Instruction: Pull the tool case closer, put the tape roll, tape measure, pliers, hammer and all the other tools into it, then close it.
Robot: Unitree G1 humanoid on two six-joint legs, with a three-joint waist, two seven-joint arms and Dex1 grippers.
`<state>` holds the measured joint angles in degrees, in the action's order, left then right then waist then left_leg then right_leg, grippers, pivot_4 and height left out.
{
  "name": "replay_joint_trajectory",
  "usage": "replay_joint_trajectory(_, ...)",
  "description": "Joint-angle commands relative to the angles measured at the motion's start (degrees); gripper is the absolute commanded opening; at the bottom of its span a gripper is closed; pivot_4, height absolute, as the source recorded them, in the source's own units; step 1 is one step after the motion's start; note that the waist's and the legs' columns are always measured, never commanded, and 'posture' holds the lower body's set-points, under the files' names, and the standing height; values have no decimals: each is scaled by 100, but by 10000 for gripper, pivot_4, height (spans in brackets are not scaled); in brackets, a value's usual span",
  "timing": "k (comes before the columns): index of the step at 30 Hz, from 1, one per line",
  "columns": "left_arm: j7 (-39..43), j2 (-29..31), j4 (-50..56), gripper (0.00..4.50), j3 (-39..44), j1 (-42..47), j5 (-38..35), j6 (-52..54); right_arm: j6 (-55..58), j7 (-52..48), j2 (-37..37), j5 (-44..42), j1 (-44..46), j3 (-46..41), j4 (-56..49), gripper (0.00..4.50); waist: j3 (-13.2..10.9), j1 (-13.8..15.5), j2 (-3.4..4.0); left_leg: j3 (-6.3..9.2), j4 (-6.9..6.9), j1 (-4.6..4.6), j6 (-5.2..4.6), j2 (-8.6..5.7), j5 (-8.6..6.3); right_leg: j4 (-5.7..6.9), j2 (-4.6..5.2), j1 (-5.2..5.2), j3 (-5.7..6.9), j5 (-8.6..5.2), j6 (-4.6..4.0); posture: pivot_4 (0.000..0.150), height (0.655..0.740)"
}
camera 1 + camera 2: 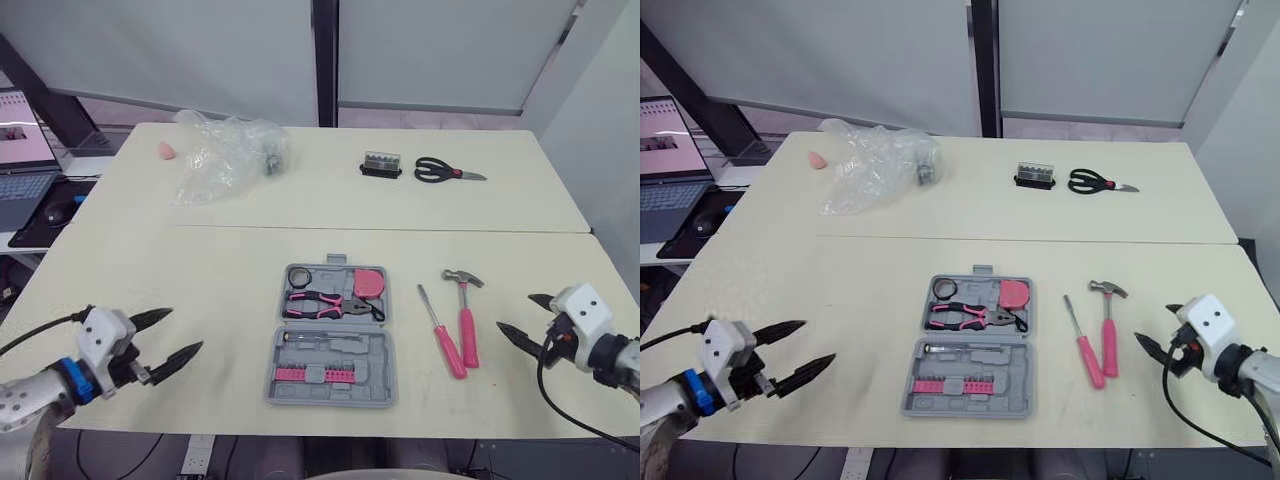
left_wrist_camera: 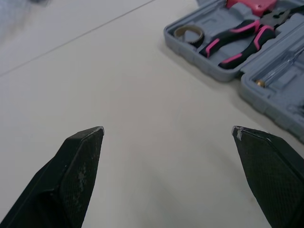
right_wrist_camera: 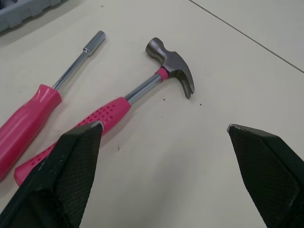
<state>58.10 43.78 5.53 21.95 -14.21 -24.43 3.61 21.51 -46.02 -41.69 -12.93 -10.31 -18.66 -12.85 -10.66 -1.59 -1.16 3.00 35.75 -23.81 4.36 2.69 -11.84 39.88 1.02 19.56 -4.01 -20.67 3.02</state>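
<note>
Right claw [image 1: 514, 311] and left claw [image 1: 185, 329] gape wide, empty. The hammer [image 1: 466, 318] lies just ahead of the right claw. It is best gripped mid-handle, clear of the screwdriver [image 1: 440, 332].

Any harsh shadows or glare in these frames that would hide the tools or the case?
Left eye view: light falls evenly on the table; the hammer and the tool case cast only faint, soft shadows, and the plastic bag shows small glints. Right wrist view: mild sheen on the hammer's head, nothing washed out. Left wrist view: no marked shadow under the left claw.
</note>
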Motion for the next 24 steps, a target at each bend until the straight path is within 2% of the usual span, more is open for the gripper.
replay_joint_trajectory(1,32,136,727,45000,-270,339,-163,267,395,225,85,-152,146,117,-353,44733,0,-11,0,0,0,0,0,0,0,0,0,0,-1,0,0,1500,7400)
replay_joint_trajectory(11,488,298,1674,45000,-1124,1084,-360,728,2046,1703,934,23,1036,909,-818,44733,0,-57,2,0,-1,0,0,3,0,4,-8,5,-4,0,0,1500,7400)
replay_joint_trajectory(18,450,206,1789,45000,-1385,1405,-322,798,2612,2538,1395,248,1582,1035,-219,44733,0,-32,3,0,-1,-5,0,0,0,1,-7,8,-5,0,0,1500,7400)
replay_joint_trajectory(24,439,170,1788,45000,-1496,1387,-251,739,2690,2822,1660,371,1885,1222,195,44733,-1,-47,4,-1,-2,-4,0,2,0,2,-7,11,-6,0,0,1500,7400)
